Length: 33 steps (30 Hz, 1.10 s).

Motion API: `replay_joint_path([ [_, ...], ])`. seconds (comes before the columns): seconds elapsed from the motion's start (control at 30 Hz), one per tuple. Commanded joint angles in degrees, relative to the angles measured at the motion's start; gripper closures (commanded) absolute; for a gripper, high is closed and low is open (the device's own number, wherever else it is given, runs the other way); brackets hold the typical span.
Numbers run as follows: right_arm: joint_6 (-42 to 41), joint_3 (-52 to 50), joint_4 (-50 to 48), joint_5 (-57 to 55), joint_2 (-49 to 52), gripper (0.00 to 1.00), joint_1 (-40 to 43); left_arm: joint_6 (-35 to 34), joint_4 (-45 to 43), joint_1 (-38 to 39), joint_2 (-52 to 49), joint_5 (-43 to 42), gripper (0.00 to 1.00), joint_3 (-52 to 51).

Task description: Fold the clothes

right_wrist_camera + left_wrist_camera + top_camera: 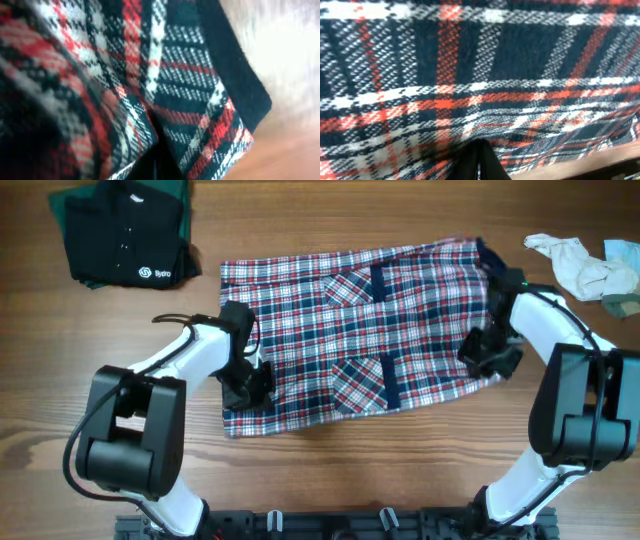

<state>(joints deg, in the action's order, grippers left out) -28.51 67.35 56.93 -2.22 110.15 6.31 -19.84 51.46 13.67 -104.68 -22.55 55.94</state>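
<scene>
The clothes (370, 330), a red, white and navy plaid shirt, lie spread flat across the middle of the table with two patch pockets facing up. My left gripper (245, 385) sits at the shirt's left edge near the front corner. In the left wrist view its fingers (479, 160) are pressed together with plaid cloth (470, 75) bunched at the tips. My right gripper (485, 355) is at the shirt's right edge. The right wrist view shows it (156, 167) shut, with folds of plaid (100, 90) and dark navy trim (235, 85) gathered at the tips.
A folded black garment with a small white logo (125, 240) lies at the back left. A crumpled off-white and pale green cloth (580, 265) lies at the back right. Bare wooden tabletop (400, 460) runs along the front of the shirt.
</scene>
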Motion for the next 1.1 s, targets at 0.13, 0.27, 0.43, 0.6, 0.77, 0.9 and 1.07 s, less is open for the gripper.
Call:
replay_joint_path([
  [0.13,-6.3,-2.3,6.3,-1.2,1.0,0.96,0.0,-0.3,6.0,0.0,-1.3,4.5,0.96,-1.4],
  [0.27,-11.9,-6.1,6.0,-2.8,1.0,0.96,0.0,-0.3,7.5,0.0,-1.3,5.4,0.96,-1.4],
  [0.43,-19.9,-8.6,5.9,-6.5,0.1,0.96,0.0,-3.0,8.1,-1.0,-1.1,10.5,0.96,-1.3],
  [0.6,-24.2,-8.6,6.3,-7.4,-7.4,0.96,0.0,-4.6,7.9,-3.8,-0.2,13.5,0.96,0.1],
  [0.77,-24.1,-8.6,7.2,-7.7,-14.6,0.96,0.0,-4.4,7.5,-5.2,-0.2,13.5,0.96,1.6],
  [0.9,-22.1,-8.6,7.2,-9.9,-18.7,0.96,0.0,-4.4,8.0,-5.2,0.3,13.4,0.96,1.9],
  [1.07,-21.3,-8.5,6.5,-11.1,-21.6,0.96,0.0,-4.4,11.0,-5.2,4.2,11.8,0.96,1.9],
])
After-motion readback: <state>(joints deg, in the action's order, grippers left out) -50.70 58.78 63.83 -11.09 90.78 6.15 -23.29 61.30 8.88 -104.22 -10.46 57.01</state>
